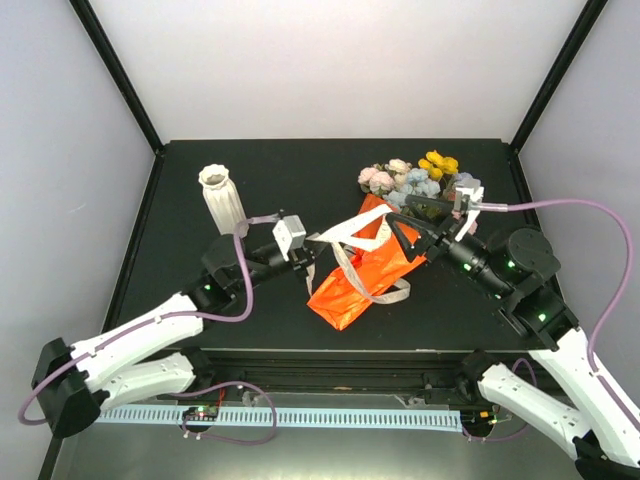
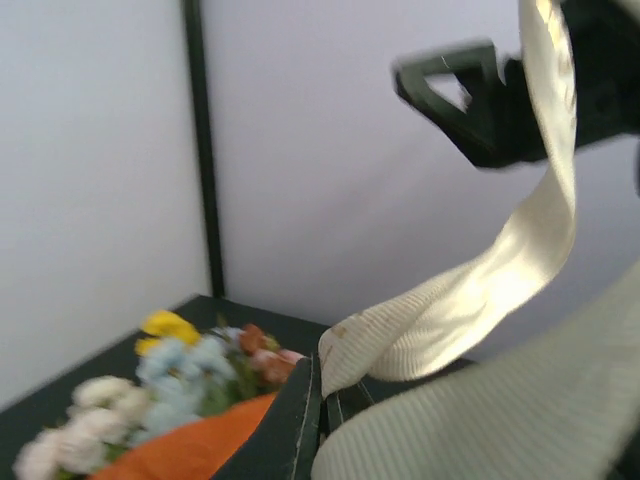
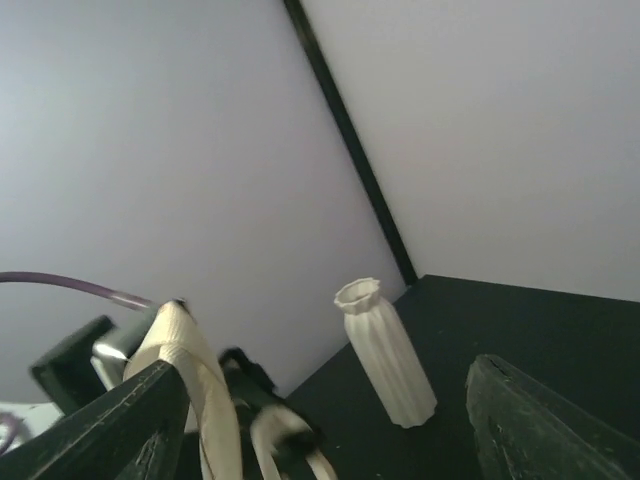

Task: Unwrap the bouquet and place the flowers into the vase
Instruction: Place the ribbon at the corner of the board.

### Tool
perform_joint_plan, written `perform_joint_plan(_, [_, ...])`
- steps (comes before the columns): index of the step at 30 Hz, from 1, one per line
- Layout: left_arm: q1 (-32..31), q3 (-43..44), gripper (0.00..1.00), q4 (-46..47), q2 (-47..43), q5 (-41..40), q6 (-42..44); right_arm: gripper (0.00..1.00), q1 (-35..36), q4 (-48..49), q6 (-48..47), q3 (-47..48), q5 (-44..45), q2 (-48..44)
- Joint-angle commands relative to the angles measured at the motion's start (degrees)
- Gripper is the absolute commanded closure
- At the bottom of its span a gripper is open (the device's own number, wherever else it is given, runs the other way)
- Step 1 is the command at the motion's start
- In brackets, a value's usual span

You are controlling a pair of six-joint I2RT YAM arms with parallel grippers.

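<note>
Closest to the left wrist camera we find the cream ribbon (image 2: 480, 290), a broad woven band that fills the lower right of that view. One end of it sits between the fingers of the left claw (image 2: 312, 415), which are pressed together and pinch it. From that pinch the band rises in a curve toward the upper right.

From above, we locate the left claw left of the counter's middle, with the ribbon drawn from it toward the right. Further lengths of the ribbon lie in loops across the orange-wrapped bouquet (image 1: 352, 283).

The bouquet lies on its side on the dark counter (image 1: 200, 310), right of centre. Its wrapped stem end points to the near edge. The flowers (image 1: 412, 182), in pink, cream, pale blue and yellow, fan out of the wrapping toward the far right corner.

The right claw (image 1: 402, 222) is positioned over the upper part of the wrapping, just beside the blooms. Its own camera shows its two fingers (image 3: 130, 420) spread wide apart. The ribbon runs beside one of them; we cannot tell whether it touches that finger.

The vase (image 1: 222, 200) stands upright at the far left of the counter, well apart from the bouquet and just behind the left arm. It is off-white, ribbed, with a scalloped rim. The right wrist view also shows it, between the spread fingers.
</note>
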Motion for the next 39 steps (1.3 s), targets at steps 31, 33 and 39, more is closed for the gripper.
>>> perform_joint_plan(31, [2.88,59.59,0.98,-24.43,-1.58,-60.20,59.17,0.25,0.22,-18.60,7.41,-3.74,25.08,-0.30])
perform_joint_plan(33, [3.49,60.78,0.98,-22.65,-0.90,-60.23,63.41,0.25,0.19,-18.59,7.14,-3.98,24.49,-0.24])
perform_joint_plan(39, [11.35,58.10,0.98,-21.29,0.17,-55.97,60.76,0.25,0.23,-18.54,5.91,-4.87,22.77,-0.37])
